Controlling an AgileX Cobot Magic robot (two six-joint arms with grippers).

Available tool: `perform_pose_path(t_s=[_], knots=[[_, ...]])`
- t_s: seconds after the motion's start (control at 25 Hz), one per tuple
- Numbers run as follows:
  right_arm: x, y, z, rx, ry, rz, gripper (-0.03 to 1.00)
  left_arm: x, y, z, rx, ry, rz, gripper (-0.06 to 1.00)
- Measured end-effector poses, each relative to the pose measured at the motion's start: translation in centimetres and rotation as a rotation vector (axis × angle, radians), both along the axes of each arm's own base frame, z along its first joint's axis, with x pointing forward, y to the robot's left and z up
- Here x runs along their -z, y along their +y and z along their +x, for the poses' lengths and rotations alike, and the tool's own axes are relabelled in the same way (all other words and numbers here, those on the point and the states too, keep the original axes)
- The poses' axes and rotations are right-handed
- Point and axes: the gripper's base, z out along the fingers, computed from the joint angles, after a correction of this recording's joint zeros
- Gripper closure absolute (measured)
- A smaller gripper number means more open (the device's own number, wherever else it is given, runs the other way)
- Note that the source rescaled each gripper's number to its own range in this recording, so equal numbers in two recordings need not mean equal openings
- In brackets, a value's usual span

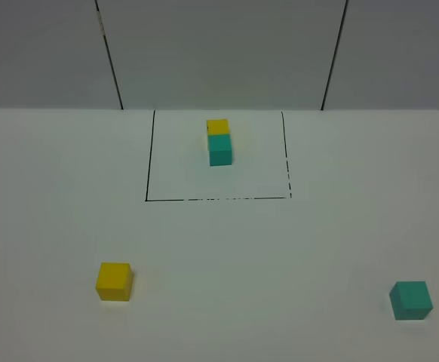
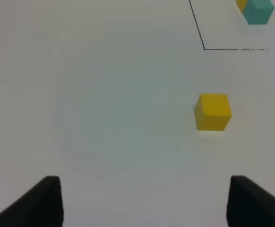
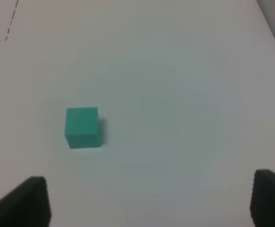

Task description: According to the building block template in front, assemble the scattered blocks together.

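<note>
— Where is the building block template [image 1: 219, 140]?
— At twelve o'clock on the white table [image 1: 280, 249], seen from the high camera. Its yellow half sits on the far side with the teal-green half touching it on the near side. The pair stands inside a thin black-line rectangle [image 1: 149, 162], whose near edge breaks into dashes toward the right.
— And the loose ones?
— Well apart from each other. The loose yellow cube [image 1: 115, 281] sits at about eight o'clock and the loose teal-green cube [image 1: 411, 300] at about four. Both are outside the rectangle, each flat on the table.
— The grippers?
— I only catch them through the wrist cameras. The left gripper [image 2: 144, 201] has its two dark fingers [image 2: 43, 203] spread wide, with bare table between them. The loose yellow cube lies out beyond them, clear of both, and a corner of the rectangle and the template lie farther off. The right gripper [image 3: 150, 201] is the same: its fingers [image 3: 29, 203] are wide apart, and the loose teal-green cube is out in front, touching neither.
— Behind the table?
— A grey panelled wall [image 1: 219, 53] with two dark seams.
</note>
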Motion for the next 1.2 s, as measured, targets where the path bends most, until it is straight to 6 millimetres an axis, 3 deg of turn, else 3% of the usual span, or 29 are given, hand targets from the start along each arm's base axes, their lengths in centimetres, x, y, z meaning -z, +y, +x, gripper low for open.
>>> perform_pose_path(t_s=[0.8, 0.96, 1.2], knots=[[0.0, 0.0, 0.0, 0.000, 0.000, 0.000, 0.26, 0.0, 0.0, 0.7, -0.042, 0.047, -0.059, 0.35], [0.0, 0.0, 0.0, 0.000, 0.000, 0.000, 0.26, -0.3, 0.3, 2.6, -0.074, 0.149, -0.059, 0.30], [0.0, 0.0, 0.0, 0.000, 0.000, 0.000, 0.26, -2.0, 0.2, 8.7, -0.087, 0.324, -0.093, 0.23]])
